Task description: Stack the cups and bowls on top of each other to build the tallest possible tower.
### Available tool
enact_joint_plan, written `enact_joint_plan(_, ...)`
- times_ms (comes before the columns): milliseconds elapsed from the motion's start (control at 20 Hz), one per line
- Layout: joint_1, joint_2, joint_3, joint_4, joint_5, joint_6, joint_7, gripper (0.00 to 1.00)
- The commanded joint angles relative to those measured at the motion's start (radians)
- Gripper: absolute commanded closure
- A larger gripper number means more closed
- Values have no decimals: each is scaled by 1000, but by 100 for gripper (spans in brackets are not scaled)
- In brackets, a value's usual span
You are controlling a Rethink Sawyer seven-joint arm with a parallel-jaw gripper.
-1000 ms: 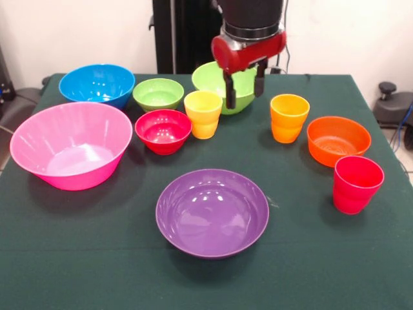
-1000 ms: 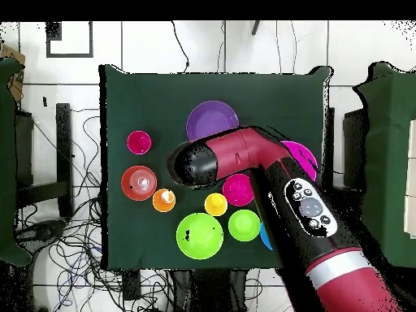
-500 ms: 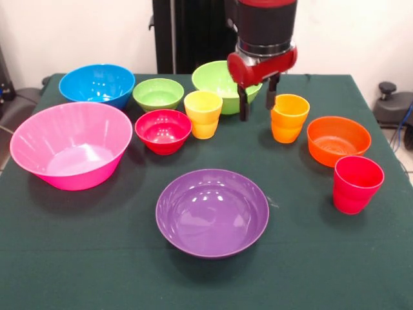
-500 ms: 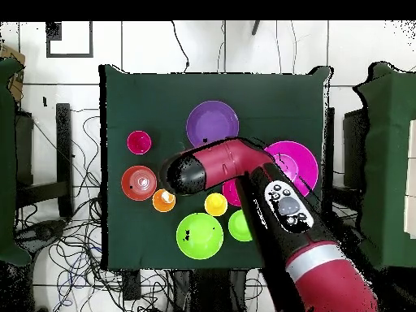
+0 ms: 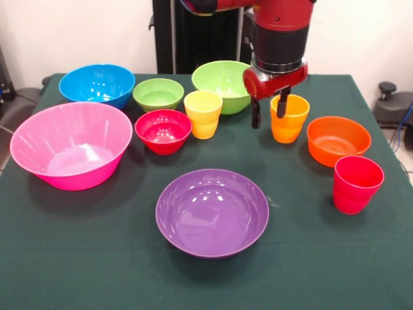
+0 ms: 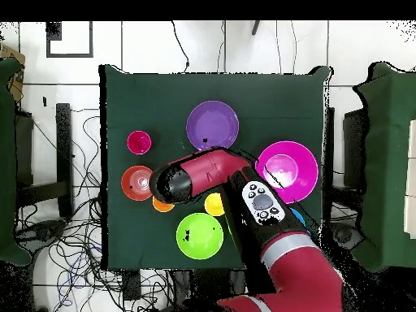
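Observation:
My gripper [image 5: 269,116] hangs open at the orange cup [image 5: 290,124]. One finger is just left of the cup and the other is at its near-left rim. The yellow cup [image 5: 203,113] stands to the left and the red cup [image 5: 357,184] at the right front. The wide purple bowl [image 5: 212,212] lies alone at the front centre, with nothing stacked on it. The other bowls are pink [image 5: 70,145], blue [image 5: 97,84], small green [image 5: 158,93], lime green [image 5: 222,79], small red [image 5: 163,130] and small orange [image 5: 339,140]. From overhead, the arm [image 6: 211,175] hides most of the orange cup [image 6: 163,205].
A dark green cloth [image 5: 77,258] covers the table. All cups and bowls stand apart from one another. In the overhead view, cables lie on the floor around the table [image 6: 122,97] and the arm covers the small bowls near the base.
The gripper has moved from over the lime green bowl, rightward in the front view and lower, to the orange cup. It has stayed open, and no cup or bowl has moved.

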Motion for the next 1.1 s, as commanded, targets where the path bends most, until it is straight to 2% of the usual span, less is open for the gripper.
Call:
enact_joint_plan(50,-12,44,-50,73,-16,-48,90,0)
enact_joint_plan(250,-32,2,-28,122,4,-30,69,0)
enact_joint_plan(600,-64,-12,-8,138,3,-21,38,0)
enact_joint_plan(800,-47,-6,-4,169,5,-56,76,0)
enact_joint_plan(1100,-2,35,-19,161,0,-106,129,0)
